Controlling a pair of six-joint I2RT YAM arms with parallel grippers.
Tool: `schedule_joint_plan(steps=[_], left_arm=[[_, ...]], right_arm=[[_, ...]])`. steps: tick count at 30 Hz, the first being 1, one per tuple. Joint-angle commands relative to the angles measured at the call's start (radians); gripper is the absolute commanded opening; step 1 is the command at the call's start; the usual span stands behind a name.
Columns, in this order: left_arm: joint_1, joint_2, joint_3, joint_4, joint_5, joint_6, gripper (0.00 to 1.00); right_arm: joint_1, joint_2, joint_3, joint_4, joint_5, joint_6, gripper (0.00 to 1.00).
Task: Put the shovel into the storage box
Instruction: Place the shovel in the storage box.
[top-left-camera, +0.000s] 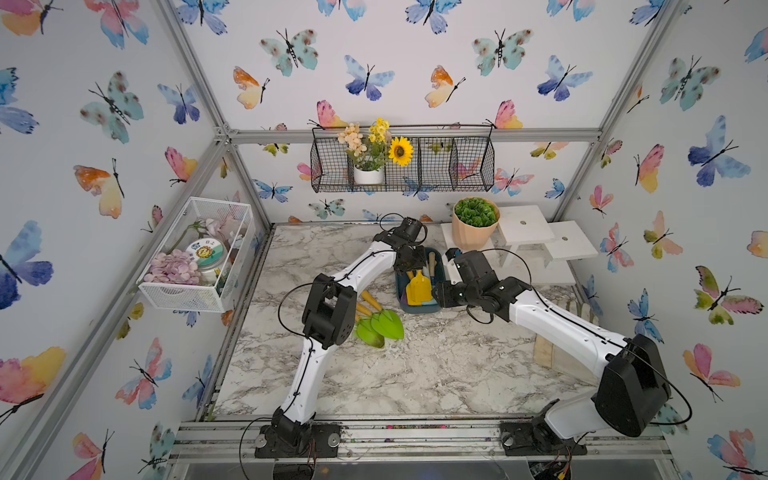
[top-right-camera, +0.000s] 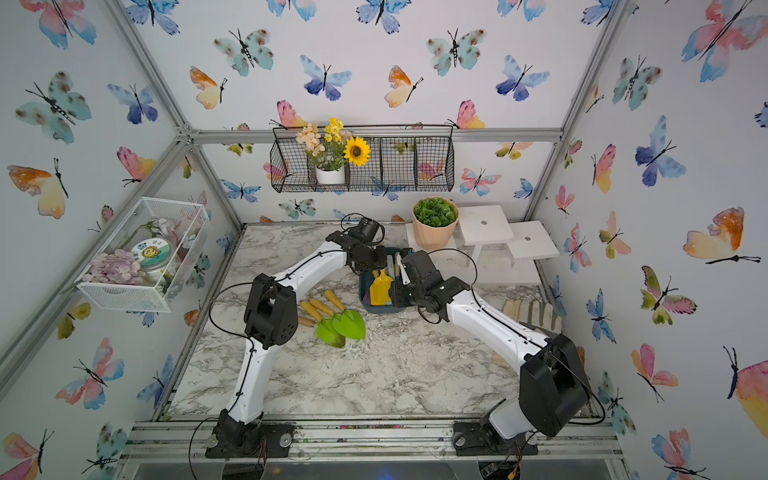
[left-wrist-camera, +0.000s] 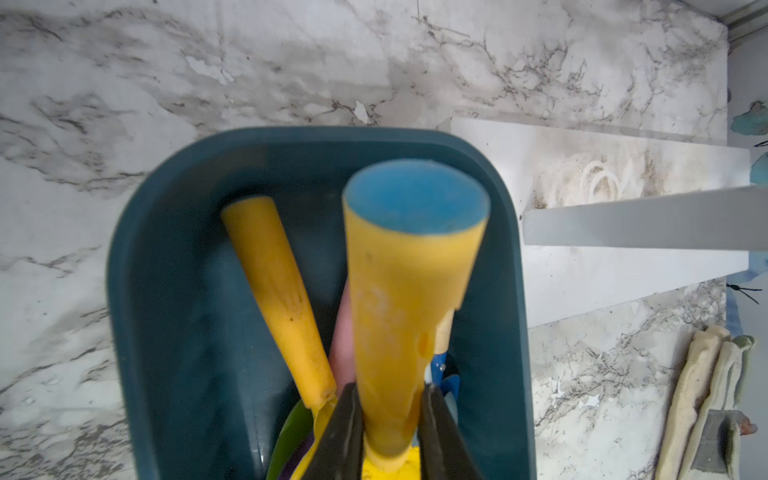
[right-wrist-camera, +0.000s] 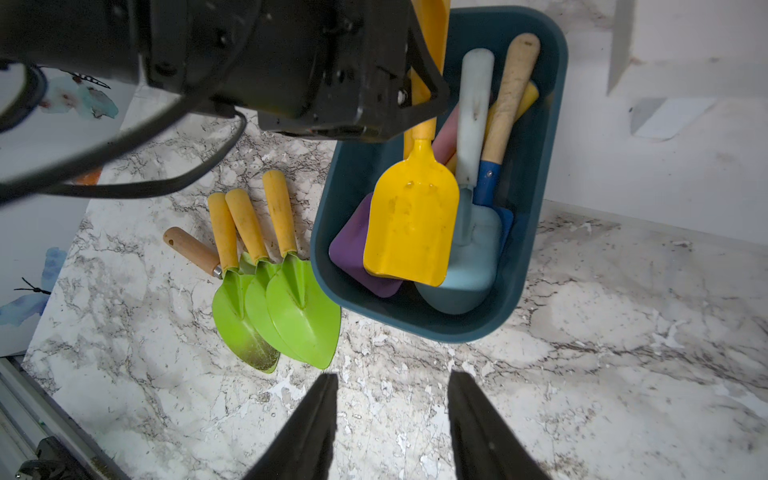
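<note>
— Yellow shovel (right-wrist-camera: 411, 224): where have you got it?
— Your left gripper (left-wrist-camera: 390, 401) is clenched on its handle, low down near the blade, with a black finger pressed to either side. The blade sits inside the storage box (right-wrist-camera: 536, 166), lying over a purple blade (right-wrist-camera: 353, 253) and a light blue scoop (right-wrist-camera: 469, 257). The handle tilts up toward the far end of the box.
— Where does the box stand?
— On the far half of the marble table (top-left-camera: 415, 374), between your two wrists in both top views.
— What else is in it?
— You can see a blue shovel with a wooden handle (right-wrist-camera: 509, 95) along the right wall and a pink handle (right-wrist-camera: 446, 133) under the pile. The left wrist view shows a second yellow handle (left-wrist-camera: 274, 291) beside the held one.
— And your right gripper (right-wrist-camera: 395, 376)?
— Released. Its jaws stand apart with nothing between them, over bare marble just near of the box's near end.
— Anything outside the box?
— Three green trowels (right-wrist-camera: 299, 307) with yellow handles lie fanned and overlapping just left of it. You cannot tell whether the closest blade touches the wall. A wooden-handled tool (right-wrist-camera: 189, 249) lies partly under them.
</note>
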Motion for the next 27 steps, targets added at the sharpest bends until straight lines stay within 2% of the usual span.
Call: schedule_joint_plan(steps=[1, 4, 7, 10, 11, 13, 21, 27], left_arm=[[-0.005, 0.017, 0.007, -0.013, 0.02, 0.014, 0.08], [-0.006, 0.03, 0.009, -0.017, 0.019, 0.013, 0.09], [-0.006, 0.034, 0.005, -0.019, 0.023, 0.013, 0.14], [-0.006, 0.024, -0.003, -0.019, 0.023, 0.012, 0.29], [-0.006, 0.019, -0.007, -0.018, 0.022, 0.012, 0.37], [-0.006, 0.004, -0.016, -0.02, 0.023, 0.013, 0.43], [-0.007, -0.108, -0.107, 0.007, 0.011, 0.03, 0.46], [-0.006, -0.231, -0.237, 0.056, 0.006, 0.039, 0.47]], right_arm=[[-0.005, -0.008, -0.018, -0.016, 0.022, 0.001, 0.48], [-0.006, -0.006, -0.016, -0.016, 0.022, 0.002, 0.48], [-0.008, -0.005, -0.017, -0.013, 0.022, 0.003, 0.48], [-0.008, -0.003, -0.025, -0.008, 0.022, 0.008, 0.48], [-0.008, -0.002, -0.026, -0.007, 0.022, 0.009, 0.48], [-0.008, 0.0, -0.027, -0.003, 0.019, 0.011, 0.48], [-0.008, 0.022, -0.007, 0.009, 0.007, 0.009, 0.48], [-0.008, 0.035, 0.002, 0.023, -0.008, 0.011, 0.48]])
